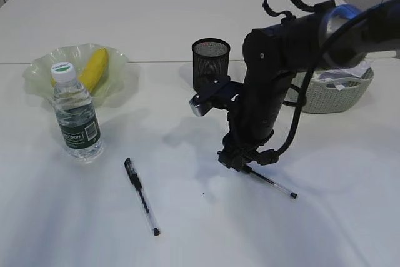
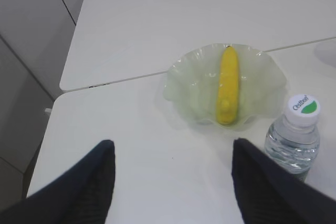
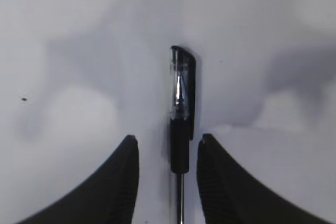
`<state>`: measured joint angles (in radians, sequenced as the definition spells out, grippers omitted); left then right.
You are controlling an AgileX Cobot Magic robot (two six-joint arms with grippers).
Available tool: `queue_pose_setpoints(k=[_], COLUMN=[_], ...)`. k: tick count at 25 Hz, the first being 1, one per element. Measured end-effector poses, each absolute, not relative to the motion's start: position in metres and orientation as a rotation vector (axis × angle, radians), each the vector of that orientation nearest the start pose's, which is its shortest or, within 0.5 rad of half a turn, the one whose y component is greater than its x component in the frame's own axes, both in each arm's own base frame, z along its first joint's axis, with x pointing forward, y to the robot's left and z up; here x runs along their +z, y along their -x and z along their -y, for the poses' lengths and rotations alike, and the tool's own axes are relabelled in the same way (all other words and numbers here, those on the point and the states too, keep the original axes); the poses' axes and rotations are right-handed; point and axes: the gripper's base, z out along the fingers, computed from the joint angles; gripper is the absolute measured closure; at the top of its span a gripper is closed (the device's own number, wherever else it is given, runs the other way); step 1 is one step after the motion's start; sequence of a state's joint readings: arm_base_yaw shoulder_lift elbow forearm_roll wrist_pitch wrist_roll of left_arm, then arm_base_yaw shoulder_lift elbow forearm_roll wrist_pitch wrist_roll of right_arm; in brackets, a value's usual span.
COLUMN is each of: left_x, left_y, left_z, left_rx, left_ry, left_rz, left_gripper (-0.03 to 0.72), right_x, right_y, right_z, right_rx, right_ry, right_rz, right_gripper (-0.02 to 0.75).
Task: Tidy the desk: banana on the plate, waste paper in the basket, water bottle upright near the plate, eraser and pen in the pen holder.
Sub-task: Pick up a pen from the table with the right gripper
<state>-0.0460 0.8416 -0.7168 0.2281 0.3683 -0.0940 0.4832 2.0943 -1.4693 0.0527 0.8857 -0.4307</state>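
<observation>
While we watch from outside, our right pincer (image 1: 240,164) hangs over a pen (image 1: 270,182) lying on the desk (image 1: 187,229). At the left wrist, that pincer (image 2: 173,177) gapes empty. At the right wrist, jaws straddle the pen (image 3: 181,114) ungripped; light, stiff, slick, we'd pinch its barrel.

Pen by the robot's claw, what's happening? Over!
Right gripper jaws open, straddling pen, not yet closed. Left gripper open, empty. Second pen lies on table. Path to pen holder clear.
</observation>
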Motion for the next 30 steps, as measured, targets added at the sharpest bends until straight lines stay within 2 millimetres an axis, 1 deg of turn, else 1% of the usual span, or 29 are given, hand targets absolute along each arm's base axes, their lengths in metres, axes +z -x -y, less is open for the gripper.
queue_pose_setpoints(k=[3,9,14,26,28,30], left_x=[0.337,0.337,0.337,0.336,0.336,0.336], left_y=[-0.176,-0.176,-0.176,-0.176,-0.176,-0.176], left_z=[0.001,0.001,0.001,0.001,0.001,0.001], left_rx=[0.128,0.128,0.128,0.129,0.129,0.129], left_ry=[-0.109,-0.109,-0.109,-0.109,-0.109,-0.109], left_rz=[-1.966,-1.968,-1.968,-1.968,-1.968,-1.968], left_gripper=[0.19,0.19,0.191,0.191,0.191,0.191], right_x=[0.142,0.142,0.133,0.123,0.123,0.123], right_y=[-0.368,-0.371,-0.372,-0.373,-0.373,-0.373], right_z=[-0.197,-0.197,-0.198,-0.198,-0.198,-0.198], right_rx=[0.062,0.055,0.047,0.037,0.037,0.039], right_ry=[1.273,1.259,1.265,1.276,1.277,1.276], right_rz=[-2.705,-2.677,-2.68,-2.702,-2.704,-2.706], right_gripper=[0.456,0.456,0.456,0.457,0.485,0.536])
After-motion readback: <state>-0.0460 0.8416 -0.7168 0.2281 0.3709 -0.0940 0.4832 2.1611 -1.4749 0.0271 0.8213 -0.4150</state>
